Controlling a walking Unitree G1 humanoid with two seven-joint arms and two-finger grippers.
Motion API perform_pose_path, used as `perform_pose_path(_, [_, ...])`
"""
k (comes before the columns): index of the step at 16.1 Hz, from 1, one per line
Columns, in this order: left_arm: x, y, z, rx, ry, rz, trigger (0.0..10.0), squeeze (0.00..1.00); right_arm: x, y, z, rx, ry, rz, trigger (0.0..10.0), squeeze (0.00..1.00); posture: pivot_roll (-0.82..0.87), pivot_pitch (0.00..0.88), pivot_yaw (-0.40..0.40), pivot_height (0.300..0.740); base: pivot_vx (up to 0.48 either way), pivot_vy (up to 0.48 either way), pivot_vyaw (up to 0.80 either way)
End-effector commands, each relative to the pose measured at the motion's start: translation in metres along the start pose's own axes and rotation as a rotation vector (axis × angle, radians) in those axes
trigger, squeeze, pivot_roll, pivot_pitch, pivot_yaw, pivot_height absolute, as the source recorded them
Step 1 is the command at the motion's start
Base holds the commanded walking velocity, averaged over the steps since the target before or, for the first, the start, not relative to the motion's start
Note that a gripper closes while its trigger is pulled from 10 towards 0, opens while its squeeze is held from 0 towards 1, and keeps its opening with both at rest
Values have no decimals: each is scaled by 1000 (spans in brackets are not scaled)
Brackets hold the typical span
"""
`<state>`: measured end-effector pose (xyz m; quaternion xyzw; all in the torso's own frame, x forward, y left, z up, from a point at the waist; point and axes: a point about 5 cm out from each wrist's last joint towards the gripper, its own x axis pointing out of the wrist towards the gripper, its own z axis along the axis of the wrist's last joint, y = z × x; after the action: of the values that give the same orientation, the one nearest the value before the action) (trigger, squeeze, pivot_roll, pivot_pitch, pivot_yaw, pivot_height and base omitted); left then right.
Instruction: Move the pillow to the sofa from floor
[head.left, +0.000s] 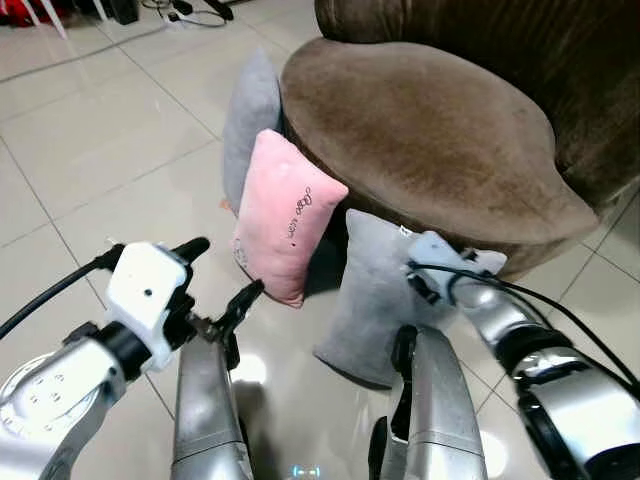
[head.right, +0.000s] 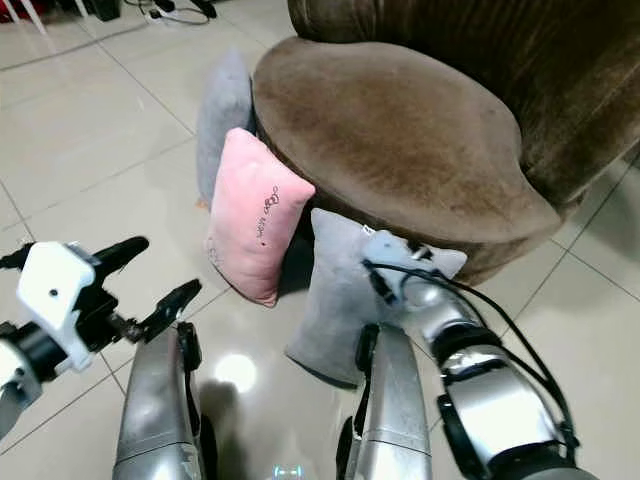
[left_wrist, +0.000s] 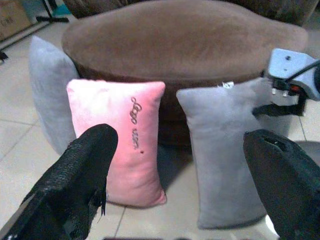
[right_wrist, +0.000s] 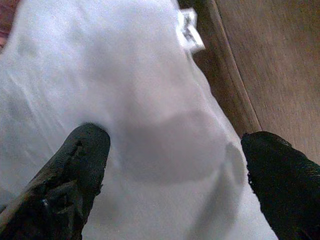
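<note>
Three pillows stand on the tiled floor, leaning against the brown sofa (head.left: 420, 130). The pink pillow (head.left: 285, 215) is in the middle. One grey pillow (head.left: 250, 115) is behind it on the left, and another grey pillow (head.left: 368, 300) is on the right. My right gripper (right_wrist: 175, 142) is open at the top edge of the right grey pillow, one finger on each side of the fabric. A short way in front of the pink pillow (left_wrist: 120, 135), my left gripper (head.left: 220, 275) hovers open, holding nothing.
The sofa's round seat cushion (head.right: 390, 120) is behind the pillows, and its backrest (head.right: 520, 50) rises behind. Open tiled floor (head.left: 90, 150) stretches to the left. Cables and furniture legs (head.left: 190, 12) lie far back. My silver legs (head.left: 205, 420) are below.
</note>
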<state>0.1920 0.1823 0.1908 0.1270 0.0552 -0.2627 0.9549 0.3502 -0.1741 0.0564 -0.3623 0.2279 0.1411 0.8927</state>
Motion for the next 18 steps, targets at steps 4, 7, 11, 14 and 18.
perform_pose_path(4, [-7,-2,3,9,25,-14,10000,0,3,14,7,-91,22,4,2275,0,133,234,-47,470,0,0,0])
perform_pose_path(7, [-10,-5,2,9,45,-29,10000,0,4,19,7,-114,39,11,941,0,133,234,-48,470,0,0,0])
perform_pose_path(11, [-11,-7,2,0,51,-32,10000,0,4,19,4,-72,65,-9,0,0,126,242,-50,470,0,0,0])
perform_pose_path(14, [-11,-8,2,-3,53,-33,10000,0,4,17,6,-44,61,-18,0,0,126,239,-51,470,0,0,0])
perform_pose_path(18, [-10,-9,2,-7,50,-42,10000,0,4,16,8,-29,54,-22,0,0,125,233,-15,470,0,0,0])
